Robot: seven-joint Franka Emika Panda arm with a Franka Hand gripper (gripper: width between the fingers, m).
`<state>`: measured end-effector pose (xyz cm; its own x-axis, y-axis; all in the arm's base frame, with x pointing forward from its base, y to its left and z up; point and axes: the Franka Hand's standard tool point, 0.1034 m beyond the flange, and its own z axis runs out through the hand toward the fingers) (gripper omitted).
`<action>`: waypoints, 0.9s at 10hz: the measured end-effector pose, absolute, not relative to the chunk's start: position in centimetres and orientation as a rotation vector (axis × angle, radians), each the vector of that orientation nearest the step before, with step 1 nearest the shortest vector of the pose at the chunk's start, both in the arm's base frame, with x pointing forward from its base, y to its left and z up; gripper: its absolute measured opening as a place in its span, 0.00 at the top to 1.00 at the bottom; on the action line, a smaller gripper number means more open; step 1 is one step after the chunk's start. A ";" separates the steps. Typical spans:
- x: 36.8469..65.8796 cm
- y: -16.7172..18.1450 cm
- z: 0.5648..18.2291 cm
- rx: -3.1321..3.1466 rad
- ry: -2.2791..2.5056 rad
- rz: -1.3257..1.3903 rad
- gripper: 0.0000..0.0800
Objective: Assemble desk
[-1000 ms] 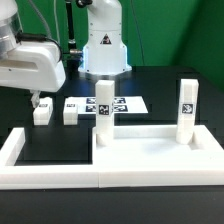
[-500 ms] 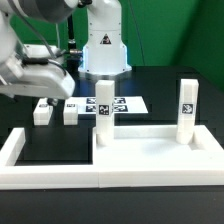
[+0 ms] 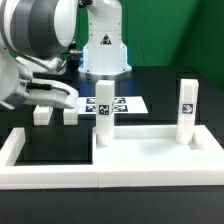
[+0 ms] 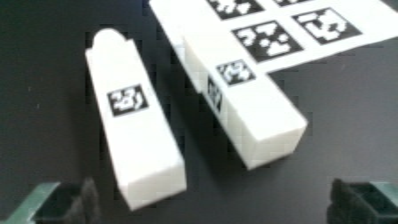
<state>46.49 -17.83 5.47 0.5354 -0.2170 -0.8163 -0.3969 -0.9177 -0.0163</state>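
The desk's white tabletop (image 3: 148,150) lies flat at the front of the table, with two tagged legs (image 3: 103,110) (image 3: 187,107) standing upright at its far corners. Two more legs lie loose on the black table at the exterior view's left (image 3: 41,115) (image 3: 70,115). In the wrist view these two legs (image 4: 134,115) (image 4: 251,98) lie side by side, tags facing up. My gripper (image 3: 52,97) (image 4: 210,205) hovers above them, open, with nothing between its fingers. One dark fingertip (image 4: 54,200) shows beside the end of the nearer leg.
The marker board (image 3: 128,103) (image 4: 285,35) lies flat behind the loose legs. A low white bar (image 3: 14,148) fences the table at the exterior view's left and front. The robot base (image 3: 104,50) stands at the back.
The arm has swung toward the exterior view's right and come lower, so the gripper now hangs over the two loose legs. The jaws stayed open. No part has moved.
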 end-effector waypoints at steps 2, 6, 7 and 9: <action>45.0 -16.2 4.8 -2.578 0.511 1.323 0.19; 44.2 -15.2 4.2 -2.571 0.495 1.343 0.19; 44.2 -15.2 4.2 -2.571 0.496 1.343 0.19; 43.9 -15.2 4.1 -2.564 0.498 1.349 0.19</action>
